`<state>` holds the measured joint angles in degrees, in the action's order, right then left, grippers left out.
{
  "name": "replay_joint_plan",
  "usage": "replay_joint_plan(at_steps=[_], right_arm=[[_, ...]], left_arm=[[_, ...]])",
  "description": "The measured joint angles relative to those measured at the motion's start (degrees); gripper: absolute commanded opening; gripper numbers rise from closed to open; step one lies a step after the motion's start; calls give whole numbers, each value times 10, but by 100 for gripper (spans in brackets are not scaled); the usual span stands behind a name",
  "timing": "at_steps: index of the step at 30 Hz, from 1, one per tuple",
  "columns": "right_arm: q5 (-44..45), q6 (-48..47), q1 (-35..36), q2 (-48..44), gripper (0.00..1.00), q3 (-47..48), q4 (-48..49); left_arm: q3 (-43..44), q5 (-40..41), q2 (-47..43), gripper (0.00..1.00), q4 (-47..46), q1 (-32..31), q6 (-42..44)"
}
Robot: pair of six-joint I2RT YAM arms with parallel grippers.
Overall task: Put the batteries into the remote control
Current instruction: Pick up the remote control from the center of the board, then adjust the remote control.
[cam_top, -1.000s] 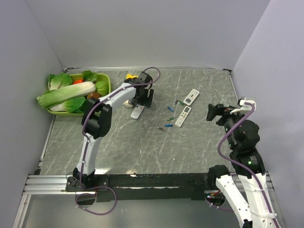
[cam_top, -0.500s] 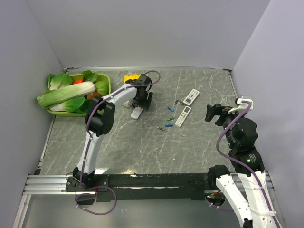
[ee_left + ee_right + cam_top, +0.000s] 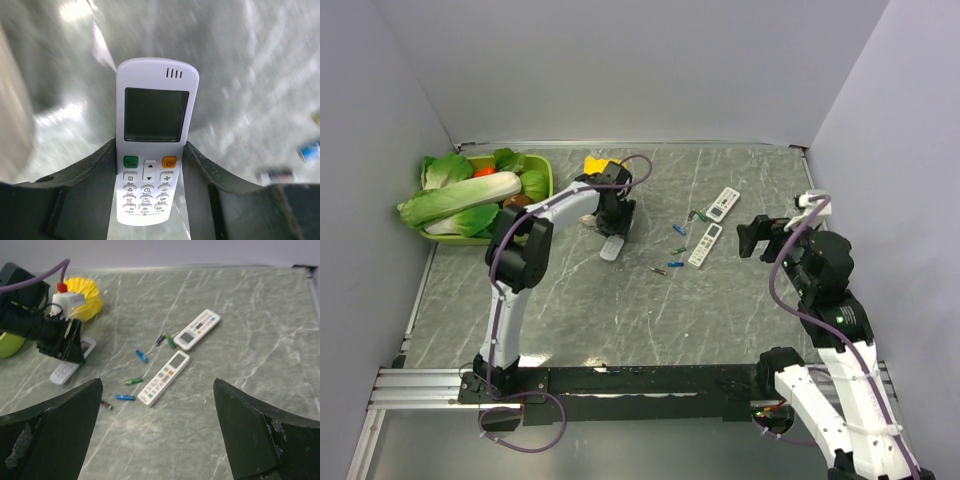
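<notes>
White plastic, the slim remote control [image 3: 155, 115] with a grey screen and green and orange buttons sits pinched between the black fingers of the left gripper [image 3: 150, 147], slanting down toward the grey marble table [image 3: 620, 310]. Tiny blue, green and reddish cylindrical batteries [image 3: 133, 381] lie scattered on it beside two more white remote controls [image 3: 164, 371]. The right gripper [image 3: 754, 238] hovers spread wide, holding nothing.

The tabletop [image 3: 620, 320] is grey stone with white veins, boxed in by three plain, pale lilac-grey panels: a back wall [image 3: 620, 70], a left wall [image 3: 365, 200] and a right wall [image 3: 900, 140]. An aluminium rail [image 3: 415, 385] and a black strip [image 3: 650, 380] run along the near edge. The light is soft and even, with a faint sheen on the stone.
</notes>
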<state>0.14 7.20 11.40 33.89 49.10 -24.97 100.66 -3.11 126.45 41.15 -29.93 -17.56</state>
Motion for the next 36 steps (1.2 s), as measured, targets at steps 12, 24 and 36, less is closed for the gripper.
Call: replay_joint_plan(at_steps=[12, 24, 36], right_arm=[[-207, 33, 0, 82, 100, 14, -25], [-449, 175, 20, 133, 100, -63, 148], [-529, 363, 85, 219, 100, -128, 470]], left_arm=[[-254, -205, -259, 29, -224, 13, -89], [-438, -355, -392, 28, -638, 21, -330], [-468, -397, -435, 29, -902, -14, -482]])
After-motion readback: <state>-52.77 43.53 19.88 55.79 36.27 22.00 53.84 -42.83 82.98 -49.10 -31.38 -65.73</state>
